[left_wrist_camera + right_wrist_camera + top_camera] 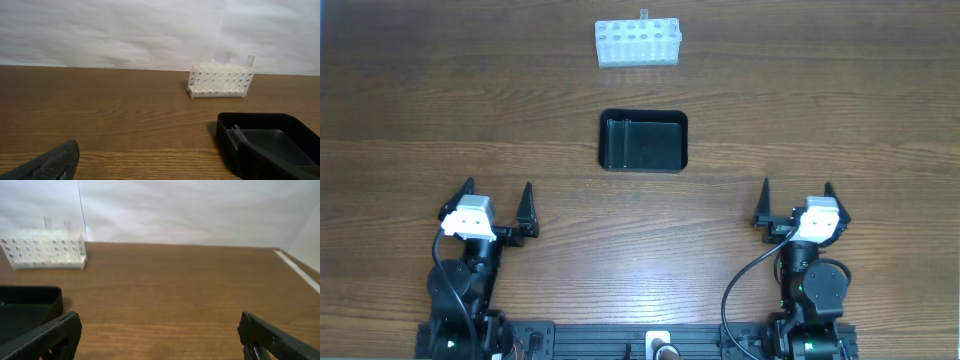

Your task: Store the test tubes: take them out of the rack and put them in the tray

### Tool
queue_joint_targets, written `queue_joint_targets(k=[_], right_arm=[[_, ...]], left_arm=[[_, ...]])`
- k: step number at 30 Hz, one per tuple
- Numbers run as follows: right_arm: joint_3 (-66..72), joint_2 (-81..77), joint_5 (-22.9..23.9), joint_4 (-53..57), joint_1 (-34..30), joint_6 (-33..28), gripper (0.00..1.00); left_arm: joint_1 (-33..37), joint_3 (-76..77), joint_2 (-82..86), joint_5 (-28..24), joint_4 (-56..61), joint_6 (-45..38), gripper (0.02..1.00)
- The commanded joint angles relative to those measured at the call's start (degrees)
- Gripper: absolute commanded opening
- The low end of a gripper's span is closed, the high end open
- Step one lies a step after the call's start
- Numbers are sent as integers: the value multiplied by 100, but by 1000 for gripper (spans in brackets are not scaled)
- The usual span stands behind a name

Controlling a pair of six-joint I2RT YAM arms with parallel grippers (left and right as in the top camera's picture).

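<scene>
Low at the left of the top view, the left pincer (499,190) is released: its two dark fingers (527,205) are spread wide, with nothing between them and nothing held. Its own wrist view shows the same spread, one finger (55,162) at each side with bare wood between. Across from it at the right, the right pincer (797,190) is equally released, fingers (50,337) wide apart and grasping nothing. Whether any fingertip touches the wood cannot be told. The two pincers are well apart from each other and from the task's things, above the brown wooden surface (840,100)

Farther up the surface, about midway between the two arms, lies the black tray (645,145), shallow and rectangular with rounded corners and a clear test tube lying along one inner side. Beyond it, apart from it, stands the white rack (637,44), its long side turned toward the arms and its wall dotted with rows of round holes. Two other clear test tubes (227,56) stand upright in the rack, not yet in the tray. Two tops rise above the rack at its far side in both wrist views, and one pokes out at its far edge in the top view
</scene>
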State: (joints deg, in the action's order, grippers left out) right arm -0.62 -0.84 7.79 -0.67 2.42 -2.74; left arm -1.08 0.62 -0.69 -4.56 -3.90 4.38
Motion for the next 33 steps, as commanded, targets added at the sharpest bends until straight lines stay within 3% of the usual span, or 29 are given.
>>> queue_joint_targets(k=[1,11,18,24,33], right_arm=[[-70,-304,-105,-573,-74,459,993],[-1773,-3442,-525,-1093,105,769,991],[-3512,-6015,-511,-1034,1034,809,991],[-5171,-7995,-15,-487,1923,1126,991],[-7576,-10168,391,566,2516,1818,993]], left_arm=[[20,-28,35,-98,-13,79,1000],[20,-28,35,-98,-13,79,1000],[20,-28,35,-98,-13,79,1000],[20,-28,35,-98,-13,79,1000],[20,-28,35,-98,-15,79,998]])
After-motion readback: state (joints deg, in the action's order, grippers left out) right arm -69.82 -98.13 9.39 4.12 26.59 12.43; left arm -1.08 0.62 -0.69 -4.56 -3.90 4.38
